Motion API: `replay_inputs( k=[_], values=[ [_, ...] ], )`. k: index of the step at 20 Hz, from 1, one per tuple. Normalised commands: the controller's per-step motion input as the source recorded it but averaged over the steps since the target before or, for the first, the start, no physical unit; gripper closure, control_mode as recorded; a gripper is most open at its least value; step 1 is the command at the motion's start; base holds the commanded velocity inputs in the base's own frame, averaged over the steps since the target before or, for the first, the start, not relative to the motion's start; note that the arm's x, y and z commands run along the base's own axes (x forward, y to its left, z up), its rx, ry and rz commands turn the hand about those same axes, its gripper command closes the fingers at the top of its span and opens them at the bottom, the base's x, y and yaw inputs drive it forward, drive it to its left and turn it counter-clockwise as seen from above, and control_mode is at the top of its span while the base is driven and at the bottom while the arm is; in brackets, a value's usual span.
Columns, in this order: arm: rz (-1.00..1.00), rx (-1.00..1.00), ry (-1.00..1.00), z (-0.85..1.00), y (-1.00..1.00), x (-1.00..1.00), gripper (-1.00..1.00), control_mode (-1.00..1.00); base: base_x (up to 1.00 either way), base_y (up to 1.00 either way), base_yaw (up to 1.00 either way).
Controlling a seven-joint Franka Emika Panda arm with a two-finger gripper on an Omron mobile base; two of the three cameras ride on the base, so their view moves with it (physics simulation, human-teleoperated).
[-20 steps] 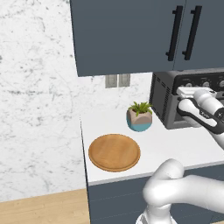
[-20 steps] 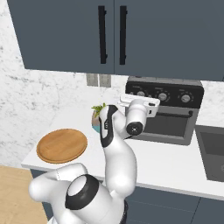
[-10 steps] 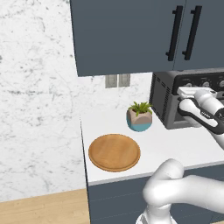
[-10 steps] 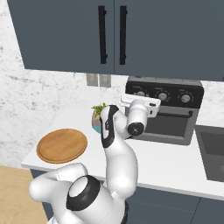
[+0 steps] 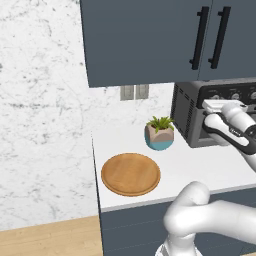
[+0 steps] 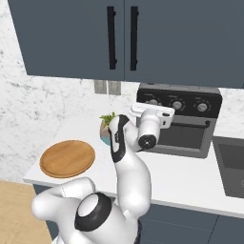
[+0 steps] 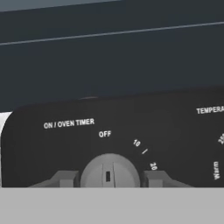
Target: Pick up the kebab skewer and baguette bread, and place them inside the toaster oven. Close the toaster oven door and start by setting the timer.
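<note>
The toaster oven [image 5: 186, 113] [image 6: 180, 95] stands at the back of the counter with the toaster oven door [image 6: 184, 138] closed. My gripper [image 7: 109, 178] [image 6: 148, 106] [image 5: 216, 104] is up against the black control strip. Its fingertips [image 7: 66, 178] press both sides of the round silver timer knob [image 7: 109, 168], which is labelled ON / OVEN TIMER, and the knob's mark points up toward OFF. The kebab skewer and baguette bread are out of view.
A round wooden board [image 5: 131, 173] [image 6: 67, 157] lies near the counter's front left. A small potted plant [image 5: 160, 134] [image 6: 106, 126] stands just left of the oven. Blue-grey wall cabinets [image 5: 150, 40] hang low overhead. A sink [image 6: 233, 167] lies to the right.
The fingers have closed in onto the timer knob. The arm and hand have stayed at the control strip, and nothing on the counter has moved.
</note>
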Motion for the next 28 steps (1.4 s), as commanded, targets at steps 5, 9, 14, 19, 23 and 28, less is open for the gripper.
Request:
replay_inputs(
  k=[5,9,14,19,23,28],
  values=[
    [0.01,0.00,-0.06,0.00,0.00,0.00,1.00,-1.00,0.00,0.00,0.00],
    [0.02,0.00,0.00,0.02,0.01,0.00,1.00,-1.00,0.00,0.00,0.00],
    [0.04,0.00,0.00,0.14,0.01,0.00,1.00,-1.00,0.00,0.00,0.00],
    [0.05,0.00,0.00,0.19,0.04,0.00,1.00,-1.00,0.00,0.00,0.00],
    [0.06,0.00,0.00,0.22,0.05,0.00,1.00,-1.00,0.00,0.00,0.00],
    [0.06,0.00,0.01,0.23,0.05,0.00,1.00,-1.00,0.00,0.00,0.00]
  ],
)
